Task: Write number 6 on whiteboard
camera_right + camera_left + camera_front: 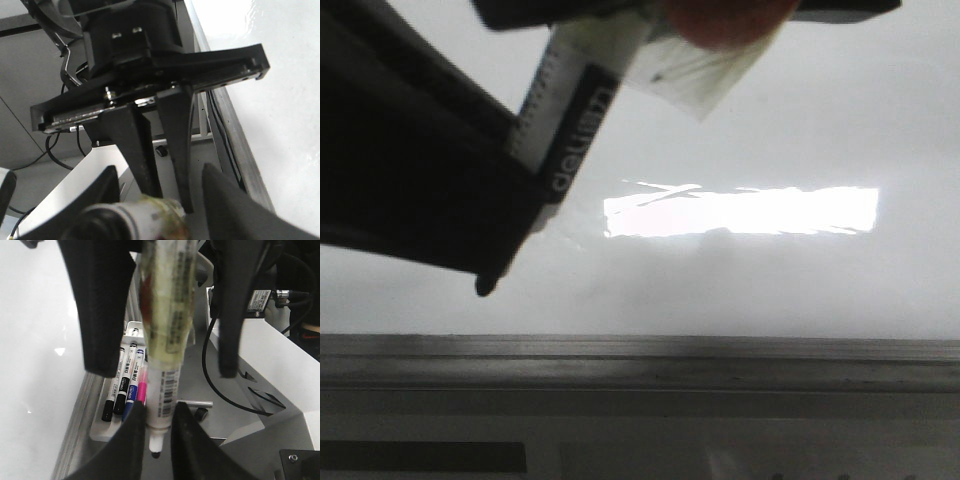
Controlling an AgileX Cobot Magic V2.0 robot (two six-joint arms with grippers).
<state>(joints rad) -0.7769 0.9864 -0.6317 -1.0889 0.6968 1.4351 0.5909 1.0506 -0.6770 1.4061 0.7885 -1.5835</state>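
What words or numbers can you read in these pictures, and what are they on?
"deli": white letters on the black band of the marker held by the left hand.
Barcode and small print on that marker: too blurred to read.
Labels on the tray pens: "deli"; the rest too small to read.
On the whiteboard: no writing seen.

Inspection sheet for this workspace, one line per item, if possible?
Surface: whiteboard glossy, with a bright glare patch; grey frame strip along its edge.
Job's things: number 6 not seen on the board; marker held off the board, tip uncapped.
Clutter: tray beside the board with spare pens, black, blue and pink.
Grippers: left gripper shut on the marker near its tip; right gripper open, fingers either side of the marker.
Cables: black cable looping beside the tray.
Surroundings: white housing; otherwise nothing seen.
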